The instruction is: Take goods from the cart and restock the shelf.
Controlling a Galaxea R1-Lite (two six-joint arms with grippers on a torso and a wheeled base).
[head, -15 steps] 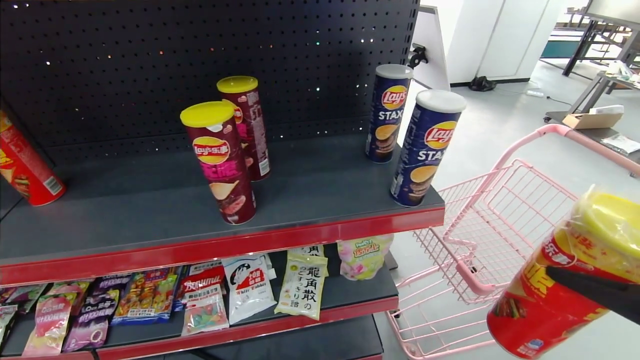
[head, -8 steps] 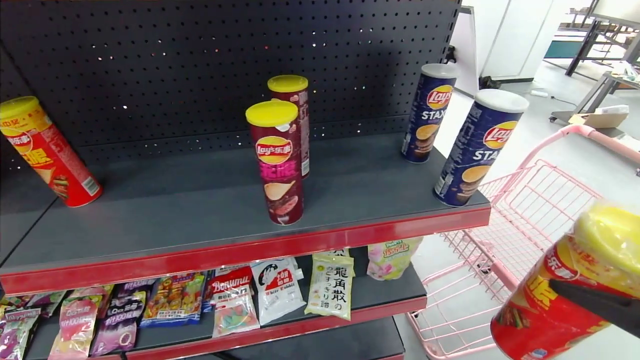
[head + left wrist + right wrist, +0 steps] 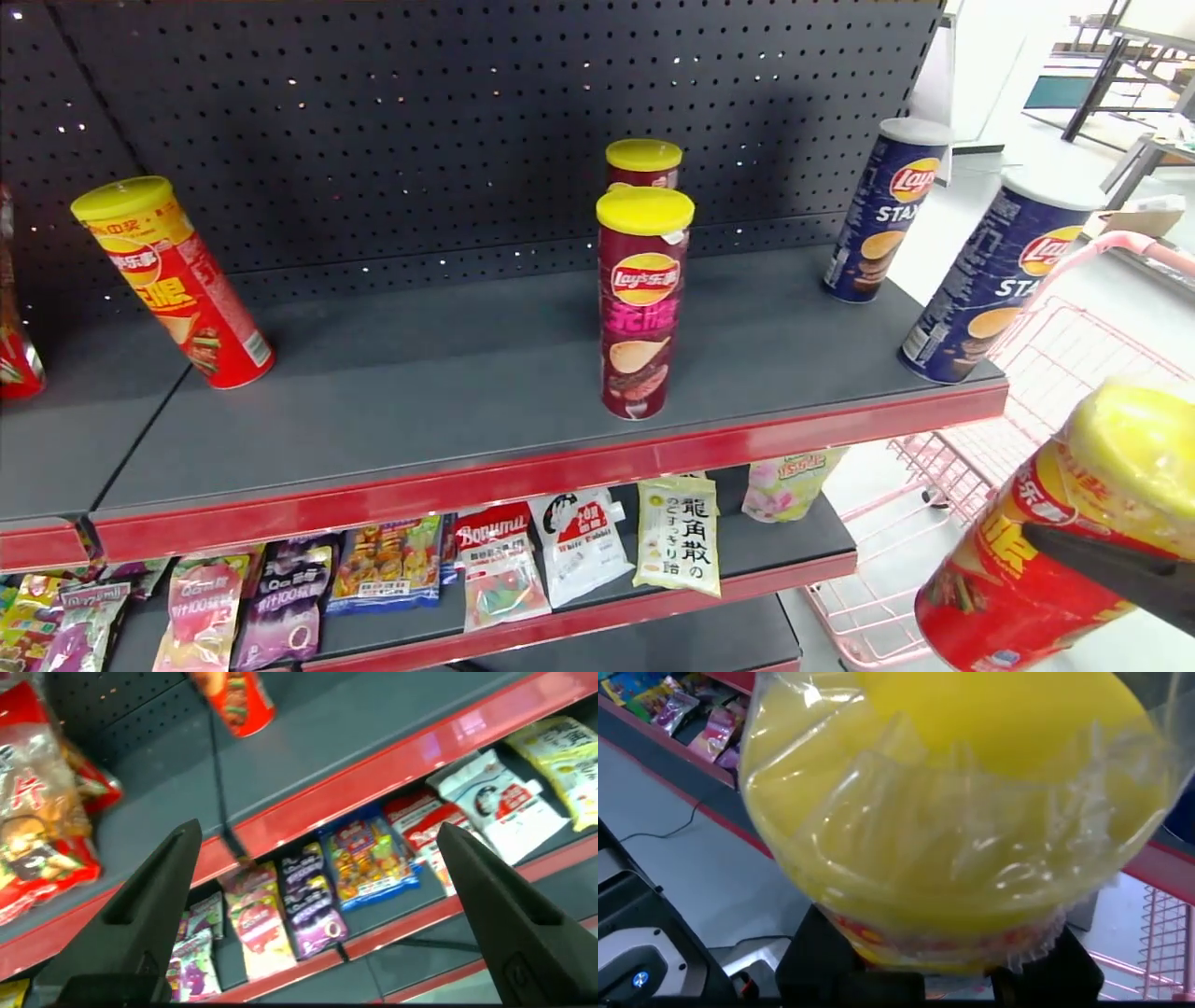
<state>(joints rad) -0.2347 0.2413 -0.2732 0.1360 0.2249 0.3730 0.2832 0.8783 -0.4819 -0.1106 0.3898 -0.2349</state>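
— Where was the red chip can [image 3: 1013, 569]?
— Clamped in the right pincer [image 3: 1097, 551]; the shelf [image 3: 523, 476] lay up and left of it, the pink cart [image 3: 1055, 345] just behind.
— The left pincer [image 3: 322, 896]?
— Spread wide, empty, snack bags [image 3: 369, 863] beyond its fingers.

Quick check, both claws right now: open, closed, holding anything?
Left claw: open, holding nothing.
Right claw: closed on the red chip can with the yellow lid.

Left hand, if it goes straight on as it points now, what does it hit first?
Probably the shelf's red front edge, or the snack bags just below it; depth is unclear.
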